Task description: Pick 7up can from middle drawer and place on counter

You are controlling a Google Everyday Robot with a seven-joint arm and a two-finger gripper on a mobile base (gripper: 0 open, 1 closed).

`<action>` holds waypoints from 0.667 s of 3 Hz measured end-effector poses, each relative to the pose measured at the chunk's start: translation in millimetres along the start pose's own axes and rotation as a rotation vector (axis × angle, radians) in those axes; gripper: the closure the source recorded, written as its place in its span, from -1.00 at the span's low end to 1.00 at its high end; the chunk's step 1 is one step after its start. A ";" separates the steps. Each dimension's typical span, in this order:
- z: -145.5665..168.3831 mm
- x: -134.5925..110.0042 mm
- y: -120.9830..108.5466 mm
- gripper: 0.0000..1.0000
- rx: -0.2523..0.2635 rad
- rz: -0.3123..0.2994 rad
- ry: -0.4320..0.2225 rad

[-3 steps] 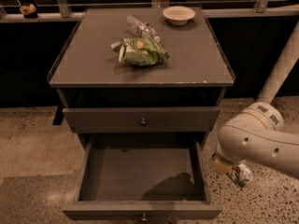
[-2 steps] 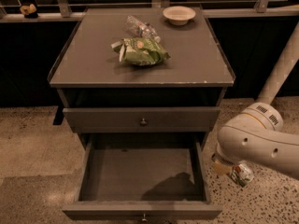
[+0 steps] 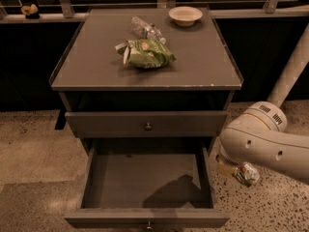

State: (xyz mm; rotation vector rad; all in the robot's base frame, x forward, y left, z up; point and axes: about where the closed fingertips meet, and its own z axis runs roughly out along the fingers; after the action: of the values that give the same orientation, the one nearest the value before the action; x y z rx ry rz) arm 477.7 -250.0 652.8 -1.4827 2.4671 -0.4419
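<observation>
Drawer furniture in plain grey fills the middle of the view. Its broad flat grey rectangular desk with a thin raised rim carries three things. A crumpled green chip bag lies near the centre. A clear plastic bottle lies on its side just behind the bag. A shallow pale round bowl stands upright near the back edge, apart from both.

Below the top, a grey upper drawer front with a small round metal knob sits closed. Under it the wide shallow grey middle drawer is pulled well out. Its grey inner floor is in plain sight, with only a dark shadow on the right half.

The robot's thick white arm reaches in from the right edge, at about the level of the open drawer and outside its right wall. The gripper is at the arm's lower end, just beside that right wall and mostly hidden by the arm's casing, but it is clamped on the 7up can. The small silver-and-green 7up can shows right under the arm. It is in the gripper, tilted, outside the drawer and over the speckled stone floor. It is well below the desk.
</observation>
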 end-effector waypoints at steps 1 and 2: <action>-33.1 -33.8 -21.0 1.00 0.072 -0.109 -0.038; -87.2 -65.6 -45.8 1.00 0.171 -0.249 -0.093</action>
State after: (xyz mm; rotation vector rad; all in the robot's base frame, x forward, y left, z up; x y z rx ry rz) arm 515.4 -200.2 753.3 -1.7017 2.1244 -0.5974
